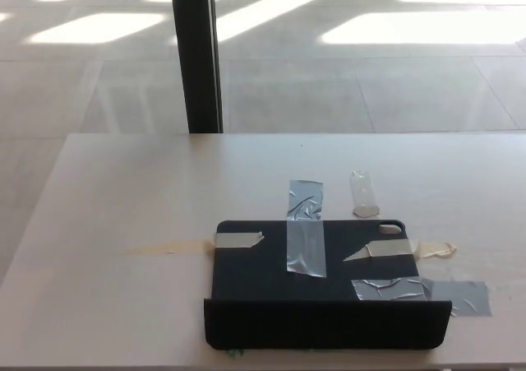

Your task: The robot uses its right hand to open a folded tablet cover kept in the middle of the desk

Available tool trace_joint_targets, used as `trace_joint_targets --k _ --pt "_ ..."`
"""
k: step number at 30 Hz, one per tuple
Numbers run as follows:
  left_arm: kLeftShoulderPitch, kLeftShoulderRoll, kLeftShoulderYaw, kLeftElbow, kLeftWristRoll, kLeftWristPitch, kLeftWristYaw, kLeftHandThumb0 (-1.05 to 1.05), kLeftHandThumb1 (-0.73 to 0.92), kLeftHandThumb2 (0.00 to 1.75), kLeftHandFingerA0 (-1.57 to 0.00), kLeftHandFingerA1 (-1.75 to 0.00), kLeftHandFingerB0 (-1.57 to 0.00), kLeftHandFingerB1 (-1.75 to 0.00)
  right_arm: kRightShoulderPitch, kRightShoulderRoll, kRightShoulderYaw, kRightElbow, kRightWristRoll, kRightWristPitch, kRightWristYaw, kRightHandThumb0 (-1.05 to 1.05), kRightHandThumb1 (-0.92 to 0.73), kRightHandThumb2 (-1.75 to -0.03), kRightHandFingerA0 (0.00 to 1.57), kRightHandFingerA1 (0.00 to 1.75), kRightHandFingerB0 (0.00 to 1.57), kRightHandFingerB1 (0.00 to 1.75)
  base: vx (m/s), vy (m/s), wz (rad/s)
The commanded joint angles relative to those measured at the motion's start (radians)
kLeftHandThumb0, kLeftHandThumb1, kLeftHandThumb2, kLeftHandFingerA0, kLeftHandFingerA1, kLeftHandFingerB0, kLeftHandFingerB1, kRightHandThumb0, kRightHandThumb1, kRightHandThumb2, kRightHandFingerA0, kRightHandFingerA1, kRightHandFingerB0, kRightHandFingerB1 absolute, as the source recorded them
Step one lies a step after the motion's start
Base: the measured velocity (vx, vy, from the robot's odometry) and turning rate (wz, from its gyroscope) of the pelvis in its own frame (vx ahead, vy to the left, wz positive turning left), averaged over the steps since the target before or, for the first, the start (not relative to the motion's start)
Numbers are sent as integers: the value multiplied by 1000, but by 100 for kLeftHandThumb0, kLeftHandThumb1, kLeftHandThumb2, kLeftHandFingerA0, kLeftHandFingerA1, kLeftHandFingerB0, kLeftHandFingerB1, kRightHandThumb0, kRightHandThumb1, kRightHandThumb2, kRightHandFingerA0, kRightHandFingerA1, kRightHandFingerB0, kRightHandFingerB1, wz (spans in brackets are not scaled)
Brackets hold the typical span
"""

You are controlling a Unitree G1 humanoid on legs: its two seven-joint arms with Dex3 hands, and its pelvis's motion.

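Tablet cover sits lower centre of frame on the desk, taped down.
I see neither hand, so finger state unknown. Cover's long axis runs left-right; raised flap along the near edge, slightly right of centre, favouring my right arm.

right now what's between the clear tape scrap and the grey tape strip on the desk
Bare desk in the head view; nothing lies between the clear tape scrap and grey tape strip.
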Motion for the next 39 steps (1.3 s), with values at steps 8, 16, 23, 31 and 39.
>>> trace_joint_targets --k 8,16,23,31,39 --pt "-98 104 312 118 -272 40 17 -54 29 81 -76 -87 -62 -75 -228 -43 -255 -653 303 52 -161 -70 -46 -65 82 51 67 44 0 0 0" --pt "-107 104 334 121 -269 47 22 -51 29 81 -76 -87 -63 -76 -435 -57 36 -931 173 42 -21 -55 -56 -57 83 109 39 41 0 0 0" --pt "-105 104 344 138 -272 38 7 -48 29 81 -75 -86 -62 -76 -422 -122 337 -948 -95 -21 137 -81 -44 -81 25 49 17 39 0 0 0" --pt "-67 113 350 145 -266 24 1 -56 30 80 -75 -85 -59 -74 -382 -143 653 -977 -350 -112 161 -75 -42 -81 29 51 17 39 0 0 0" --pt "-78 127 342 139 -258 31 -5 -54 28 80 -75 -86 -64 -76 -420 -192 844 -972 -395 -37 248 -78 -48 -56 32 40 28 31 0 0 0"
